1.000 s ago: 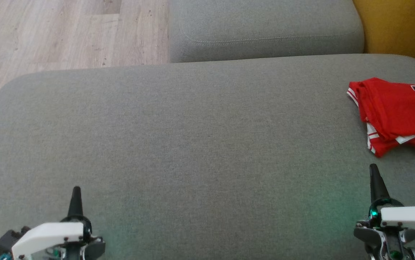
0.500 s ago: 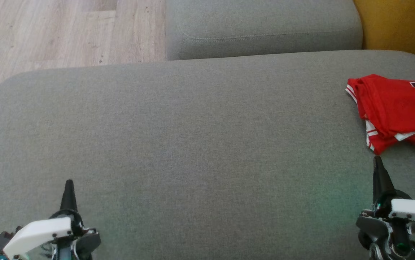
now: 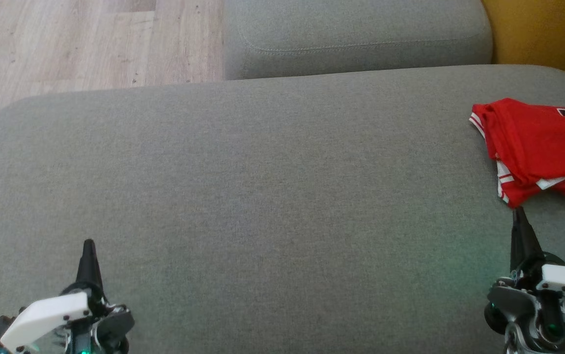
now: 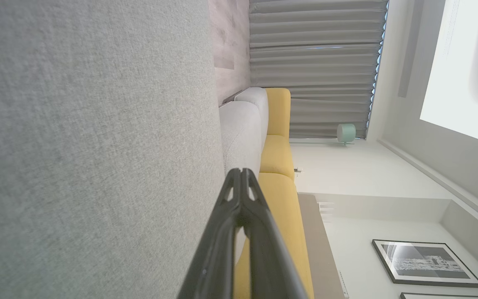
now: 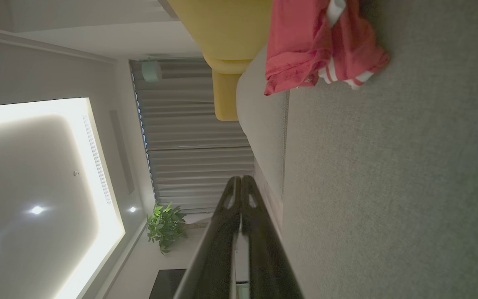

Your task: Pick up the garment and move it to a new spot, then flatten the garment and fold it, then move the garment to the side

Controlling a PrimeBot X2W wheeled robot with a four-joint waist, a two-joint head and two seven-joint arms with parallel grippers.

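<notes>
Requesting finger state, 2 grippers. (Operator)
Left gripper (image 3: 87, 244): fingers pressed together, nothing held. Right gripper (image 3: 517, 212): same, nothing held. (Technician)
Garment location? (Operator)
Red garment (image 3: 538, 147) lies folded at the right end of the grey cushion (image 3: 263, 172), near the right gripper's tip. Contact: cannot tell. (Technician)

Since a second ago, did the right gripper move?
Yes. The right gripper crept forward toward the shirt: its tip was already just short of the shirt's near corner, and has shifted only slightly since.
</notes>
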